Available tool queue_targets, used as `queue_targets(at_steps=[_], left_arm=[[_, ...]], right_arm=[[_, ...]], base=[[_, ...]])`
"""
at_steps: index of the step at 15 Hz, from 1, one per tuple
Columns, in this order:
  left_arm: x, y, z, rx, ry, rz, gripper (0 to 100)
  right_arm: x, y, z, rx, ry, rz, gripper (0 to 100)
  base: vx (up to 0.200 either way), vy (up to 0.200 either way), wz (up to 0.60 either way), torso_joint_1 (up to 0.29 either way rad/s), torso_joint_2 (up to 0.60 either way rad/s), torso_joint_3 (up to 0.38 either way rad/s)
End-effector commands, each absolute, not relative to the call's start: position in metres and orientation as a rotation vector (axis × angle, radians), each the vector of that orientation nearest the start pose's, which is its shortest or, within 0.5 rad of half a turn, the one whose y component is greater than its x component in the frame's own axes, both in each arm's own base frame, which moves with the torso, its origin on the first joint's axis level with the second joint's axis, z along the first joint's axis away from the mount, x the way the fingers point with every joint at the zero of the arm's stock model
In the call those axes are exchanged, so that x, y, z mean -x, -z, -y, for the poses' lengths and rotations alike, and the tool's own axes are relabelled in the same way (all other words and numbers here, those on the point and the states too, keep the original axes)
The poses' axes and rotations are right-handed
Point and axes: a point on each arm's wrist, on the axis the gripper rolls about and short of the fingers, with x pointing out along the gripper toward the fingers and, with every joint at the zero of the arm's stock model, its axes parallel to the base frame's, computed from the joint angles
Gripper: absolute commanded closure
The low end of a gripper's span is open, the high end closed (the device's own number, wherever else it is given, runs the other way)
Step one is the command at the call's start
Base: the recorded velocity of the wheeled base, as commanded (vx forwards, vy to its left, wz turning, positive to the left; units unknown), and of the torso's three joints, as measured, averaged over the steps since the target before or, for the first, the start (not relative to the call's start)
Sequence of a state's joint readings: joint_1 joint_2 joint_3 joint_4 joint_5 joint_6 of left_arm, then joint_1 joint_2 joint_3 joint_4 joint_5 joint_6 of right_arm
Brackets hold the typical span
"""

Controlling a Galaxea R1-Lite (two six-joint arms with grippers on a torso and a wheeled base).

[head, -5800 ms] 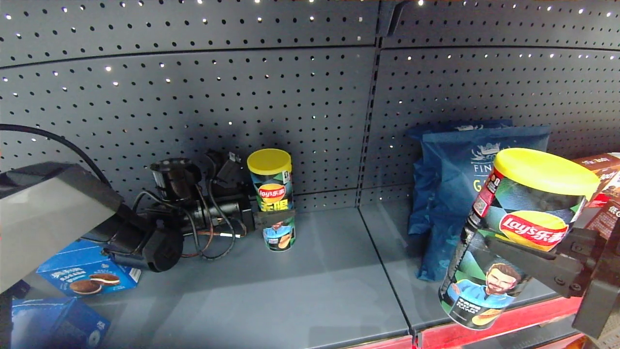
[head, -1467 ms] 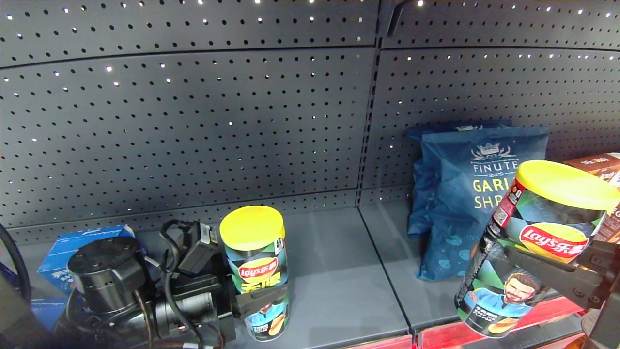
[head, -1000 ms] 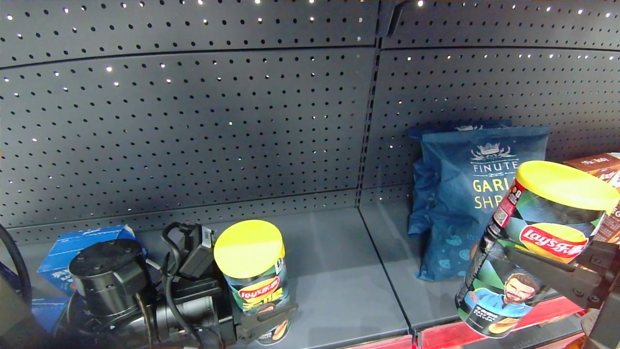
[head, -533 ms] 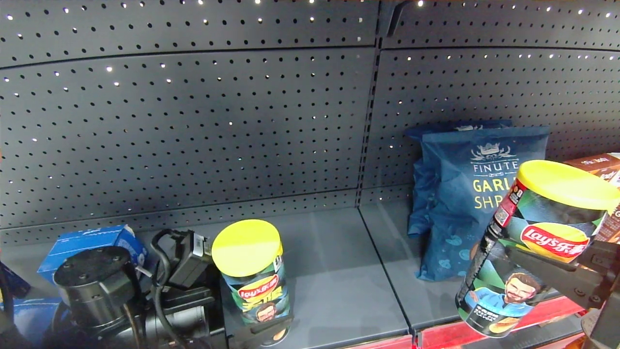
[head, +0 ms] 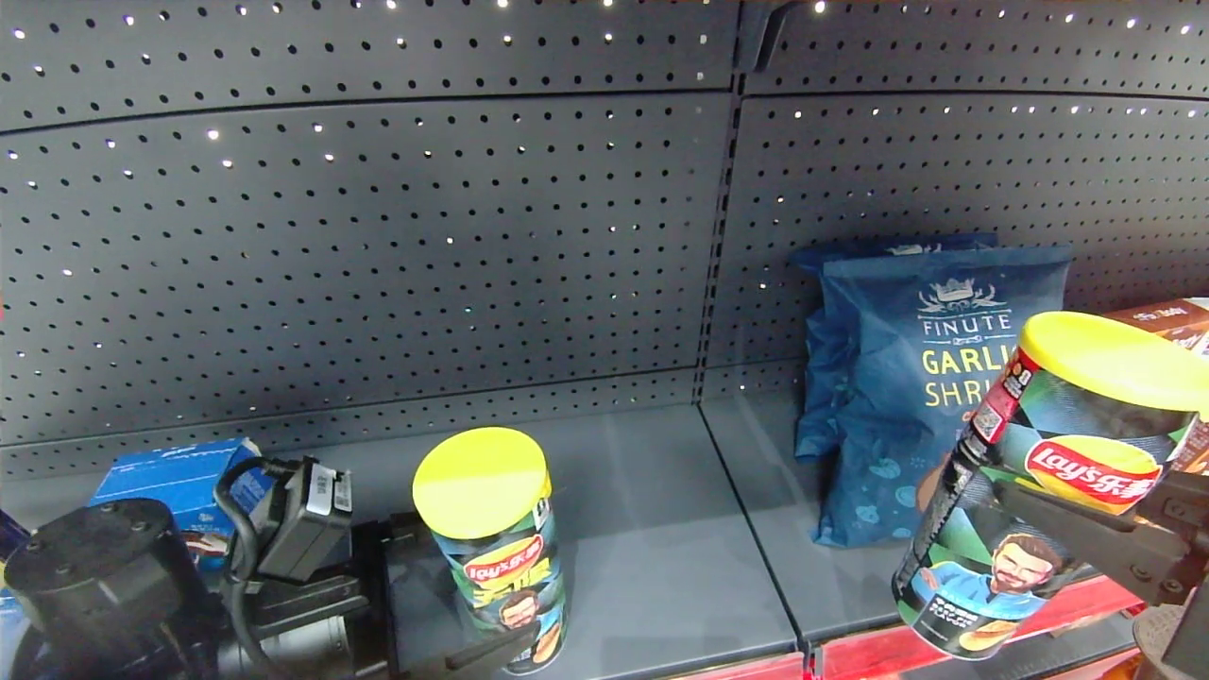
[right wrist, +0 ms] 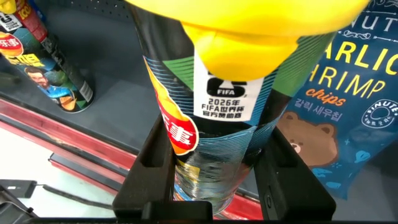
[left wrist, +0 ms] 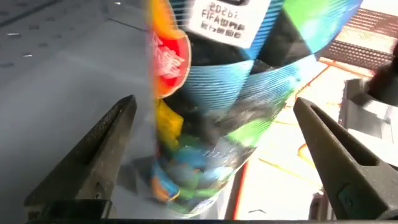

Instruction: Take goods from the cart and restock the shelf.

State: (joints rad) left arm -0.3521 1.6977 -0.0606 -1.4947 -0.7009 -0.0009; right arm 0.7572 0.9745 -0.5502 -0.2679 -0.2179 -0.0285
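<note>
A yellow-lidded chip can (head: 491, 548) stands upright on the grey shelf (head: 652, 529), near its front edge. My left gripper (left wrist: 214, 106) is open. Its fingers (left wrist: 99, 155) flank the can (left wrist: 230, 124) at a clear gap on each side, and one fingertip (head: 491, 652) shows low beside the can. A second, identical can (head: 1039, 491) hangs tilted over the shelf's front right edge, with my right gripper (right wrist: 217, 168) shut on its middle (right wrist: 224, 93). The standing can (right wrist: 59, 74) shows in the right wrist view too.
Blue snack bags (head: 907, 378) lean against the pegboard behind the held can. Brown boxes (head: 1162, 321) sit at the far right, and a blue cookie box (head: 179, 477) at the back left. The shelf's front lip (head: 850, 652) is red. Bare shelf lies between can and bags.
My left gripper brought the can from the back to the shelf's front with its fingers open, then drew back leftwards. The right arm with its can barely moved.
</note>
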Motion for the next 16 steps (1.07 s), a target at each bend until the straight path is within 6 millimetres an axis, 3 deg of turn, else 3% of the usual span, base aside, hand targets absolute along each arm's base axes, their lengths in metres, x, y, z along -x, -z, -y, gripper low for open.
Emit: queue_targets(at_steps=[1, 5, 16], left_arm=[[-0.178, -0.108, 0.073, 0.016, 1.012, -0.127, 0], [-0.173, -0.106, 0.06, -0.003, 0.957, -0.13, 0], [-0.174, -0.105, 0.053, -0.005, 0.916, -0.133, 0]], right_arm=[[-0.09, -0.229, -0.079, 0.1, -0.541, -0.127, 100], [-0.09, -0.229, -0.079, 0.1, -0.541, -0.128, 100], [-0.09, -0.226, -0.078, 0.104, -0.541, -0.135, 100]], base=[[0.0, 0.0, 0.0, 0.0, 0.0, 0.0], [0.0, 0.0, 0.0, 0.0, 0.0, 0.0], [0.0, 0.0, 0.0, 0.0, 0.0, 0.0]])
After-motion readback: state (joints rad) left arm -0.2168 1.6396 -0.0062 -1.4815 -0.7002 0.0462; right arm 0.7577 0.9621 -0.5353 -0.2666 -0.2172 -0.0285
